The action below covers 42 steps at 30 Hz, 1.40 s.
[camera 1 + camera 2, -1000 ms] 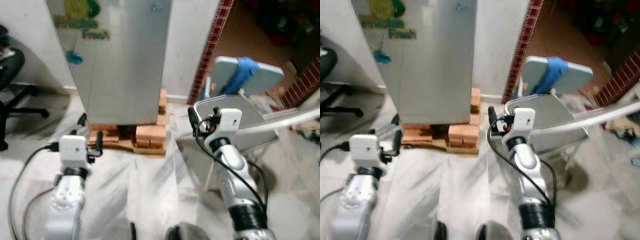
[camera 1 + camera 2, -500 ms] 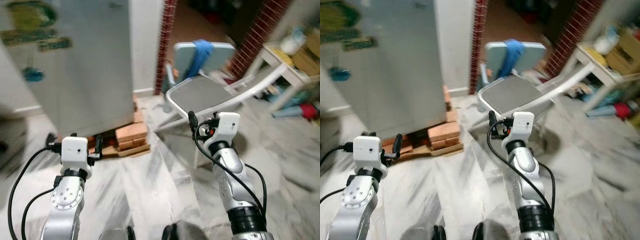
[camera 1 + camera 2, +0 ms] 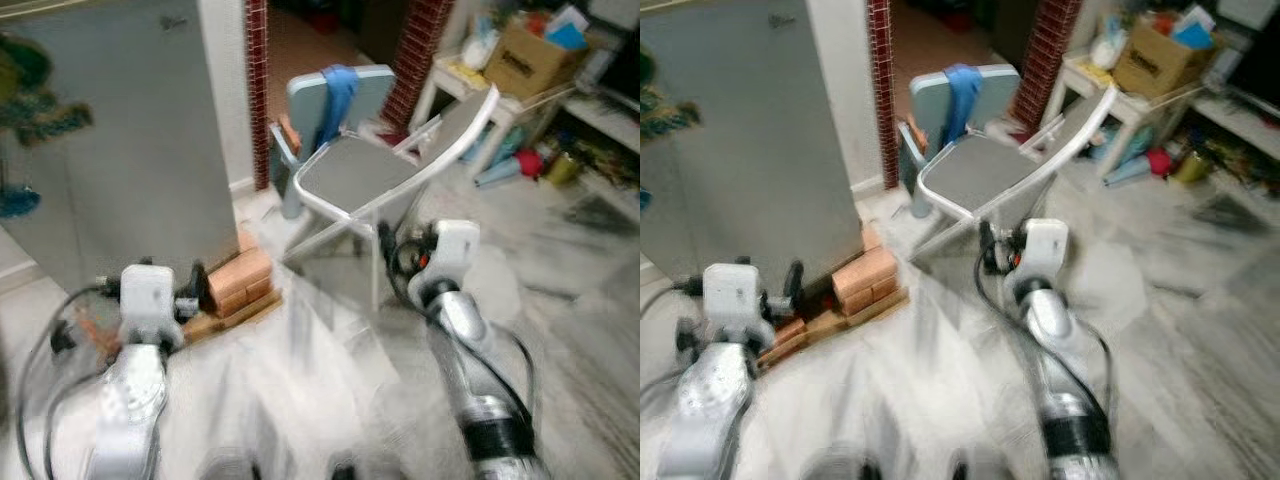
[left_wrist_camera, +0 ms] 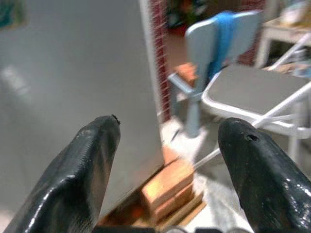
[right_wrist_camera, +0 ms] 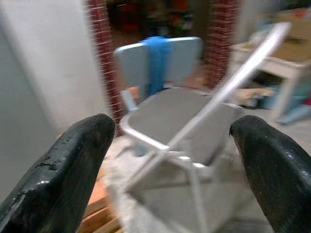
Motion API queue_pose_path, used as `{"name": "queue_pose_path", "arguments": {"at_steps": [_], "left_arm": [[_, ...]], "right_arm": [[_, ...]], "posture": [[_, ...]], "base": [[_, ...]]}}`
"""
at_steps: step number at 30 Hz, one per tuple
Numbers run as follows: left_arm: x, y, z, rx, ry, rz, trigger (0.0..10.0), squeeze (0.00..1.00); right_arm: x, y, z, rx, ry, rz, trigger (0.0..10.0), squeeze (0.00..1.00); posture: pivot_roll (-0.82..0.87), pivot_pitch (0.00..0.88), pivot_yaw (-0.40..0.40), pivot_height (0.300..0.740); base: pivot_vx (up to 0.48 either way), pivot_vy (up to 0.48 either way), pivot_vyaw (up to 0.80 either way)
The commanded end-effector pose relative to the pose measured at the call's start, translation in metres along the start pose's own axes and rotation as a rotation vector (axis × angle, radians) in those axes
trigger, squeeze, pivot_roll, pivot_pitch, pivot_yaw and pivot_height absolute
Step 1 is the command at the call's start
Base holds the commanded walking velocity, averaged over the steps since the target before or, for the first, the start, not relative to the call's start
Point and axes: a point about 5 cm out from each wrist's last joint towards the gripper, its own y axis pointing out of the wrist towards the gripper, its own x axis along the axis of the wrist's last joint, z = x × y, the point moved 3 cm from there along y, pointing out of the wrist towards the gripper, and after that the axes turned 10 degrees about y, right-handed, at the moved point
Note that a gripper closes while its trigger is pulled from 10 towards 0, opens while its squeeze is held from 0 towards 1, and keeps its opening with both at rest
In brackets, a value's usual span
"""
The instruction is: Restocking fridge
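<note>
The grey fridge (image 3: 110, 150) stands at the left with its door closed, and colourful stickers show at its left edge. It rests on a stack of bricks (image 3: 240, 280). My left gripper (image 3: 148, 275) is held out low in front of the fridge's lower corner, apart from it. It is open, with nothing between its black fingers (image 4: 92, 160). My right gripper (image 3: 420, 245) is held out towards a folding chair and is also open and empty, its fingers (image 5: 73, 160) spread wide. The eye views are blurred.
A grey folding chair (image 3: 350, 175) stands just ahead of the right gripper. Behind it is a pale blue chair (image 3: 335, 95) with a blue cloth over its back. A white table with a cardboard box (image 3: 530, 60) stands at the back right, with clutter beneath. The floor is pale marble.
The camera has swung to the right: the fridge and chairs now sit further left, and the cluttered table has come into view. Both arms keep the same raised pose, grippers open.
</note>
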Motion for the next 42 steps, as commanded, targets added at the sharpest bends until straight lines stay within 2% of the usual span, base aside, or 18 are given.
{"name": "queue_pose_path", "arguments": {"at_steps": [1,15,21,36,42], "left_arm": [[-0.001,-0.002,0.008,0.014,0.023,0.0,10.0,0.0],[-0.003,-0.003,0.006,0.007,0.0,0.005,10.0,0.0],[-0.01,-0.002,0.007,0.019,-0.012,0.049,10.0,0.0],[-0.011,0.0,0.005,0.009,-0.004,0.057,10.0,0.0],[-0.009,0.001,0.006,0.013,0.003,0.051,10.0,0.0]], "right_arm": [[-0.001,0.002,0.01,0.028,0.018,-0.005,10.0,0.0],[-0.004,0.004,0.012,0.03,0.019,0.0,10.0,0.0],[-0.005,0.003,0.012,0.03,0.015,0.001,10.0,0.0],[-0.005,0.006,0.012,0.035,0.009,-0.002,10.0,0.0],[-0.003,0.007,0.013,0.036,0.007,-0.007,10.0,0.0]], "posture": [[0.14,0.053,-0.039,0.74],[0.14,0.06,-0.035,0.74],[0.14,0.06,-0.032,0.74],[0.14,0.063,-0.029,0.74],[0.14,0.074,-0.021,0.74]], "base": [[0.0,0.0,-0.8],[0.0,0.0,-0.8],[-0.044,0.0,-0.78],[-0.286,0.384,0.0],[0.0,0.439,0.0]]}}
